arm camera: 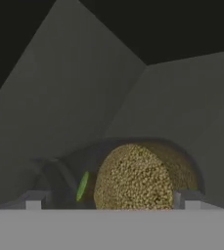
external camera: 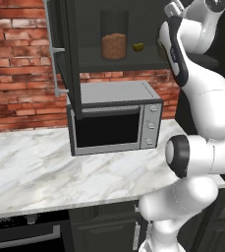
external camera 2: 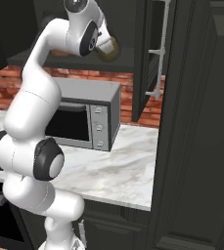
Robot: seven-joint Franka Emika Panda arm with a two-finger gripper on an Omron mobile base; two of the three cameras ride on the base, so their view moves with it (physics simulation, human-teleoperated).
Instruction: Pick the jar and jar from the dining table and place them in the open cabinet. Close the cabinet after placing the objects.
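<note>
My gripper (arm camera: 111,199) stood open inside the cabinet (external camera: 72,59).
The olive-yellow jar (arm camera: 142,176) sat between my spread fingertips (arm camera: 33,200), a reddish-brown jar (external camera: 114,45) further along the shelf.

The steel box-shaped microwave (external camera: 115,118) sat on the white grey-veined marble counter (external camera: 45,172), against the red brick wall (external camera: 15,74). Directly above the microwave hung the black panelled wall cabinet (external camera: 84,29), its door (external camera: 57,49) swung out above the microwave's left side. On the shelf above the microwave stood the clear glass jar of reddish-brown grains (external camera: 114,42), the small yellow fruit (external camera: 138,47) just right of it. Further right, the clear glass jar of olive-yellow filling (arm camera: 138,176) sat inside the cabinet between the fingers of my claw (arm camera: 111,202).
</note>
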